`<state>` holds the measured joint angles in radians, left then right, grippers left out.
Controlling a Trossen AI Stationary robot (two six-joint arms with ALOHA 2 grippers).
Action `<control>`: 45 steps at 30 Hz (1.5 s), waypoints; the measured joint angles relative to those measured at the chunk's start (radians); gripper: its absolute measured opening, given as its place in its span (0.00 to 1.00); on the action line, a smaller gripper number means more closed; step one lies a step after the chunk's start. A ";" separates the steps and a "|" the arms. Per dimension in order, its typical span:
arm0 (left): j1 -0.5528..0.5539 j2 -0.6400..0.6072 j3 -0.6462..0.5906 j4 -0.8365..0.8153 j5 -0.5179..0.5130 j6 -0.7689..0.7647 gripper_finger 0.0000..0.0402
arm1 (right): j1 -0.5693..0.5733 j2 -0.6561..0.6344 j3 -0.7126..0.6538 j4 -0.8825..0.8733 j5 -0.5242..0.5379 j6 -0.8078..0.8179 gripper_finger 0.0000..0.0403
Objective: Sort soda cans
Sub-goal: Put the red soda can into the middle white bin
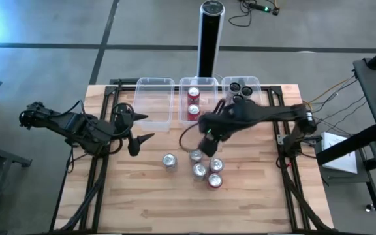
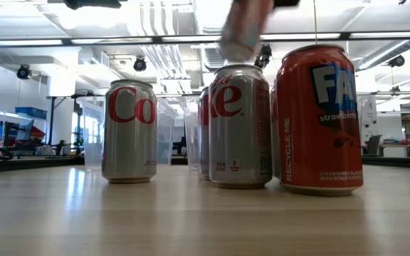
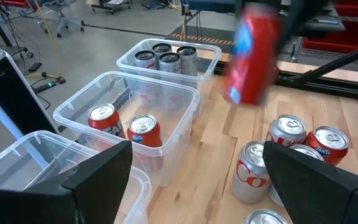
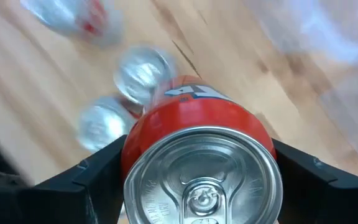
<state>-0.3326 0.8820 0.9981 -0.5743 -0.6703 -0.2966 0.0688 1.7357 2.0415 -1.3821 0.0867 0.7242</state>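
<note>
The right gripper (image 4: pixel 197 180) is pinching a red can (image 3: pixel 252 53) in the air above the standing cans (image 1: pixel 200 171) (near the middle bin (image 1: pixel 198 83)). The left gripper (image 1: pixel 139 128), fingers spread, is waiting left of them.

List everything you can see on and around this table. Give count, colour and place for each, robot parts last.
table: one, light wood, under everything
bins: three, clear, in a row at the table's back edge
post: one, black and silver, behind the bins
middle-bin cans: two, red
right-bin cans: several, dark tops, exact count unclear
loose cans: five, silver and red, standing mid-table
lifted can: one, red, held in the air
left gripper: open, empty, over the table's left side
right gripper: shut on the lifted can, above the loose cans
</note>
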 joint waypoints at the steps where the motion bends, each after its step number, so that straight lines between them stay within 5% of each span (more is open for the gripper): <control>1: 0.001 0.000 0.000 0.003 0.000 0.000 0.86 | -0.005 -0.012 0.031 0.012 0.043 -0.013 0.73; 7: 0.001 0.003 0.000 0.012 -0.001 0.004 0.86 | -0.081 -0.016 0.130 0.025 0.313 -0.084 0.73; 10: 0.001 0.003 0.000 0.013 -0.002 0.002 0.86 | -0.155 -0.006 0.117 0.027 0.367 -0.116 0.73; 23: 0.001 0.003 0.000 0.013 -0.002 -0.031 0.86 | -0.423 0.216 0.103 0.040 0.240 -0.191 0.74; 45: 0.001 0.006 0.000 0.010 -0.048 -0.053 0.86 | -0.459 0.403 0.110 0.042 0.160 -0.276 0.75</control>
<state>-0.3317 0.8875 0.9977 -0.5641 -0.7182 -0.3497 -0.3905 2.1387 2.1512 -1.3399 0.2470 0.4479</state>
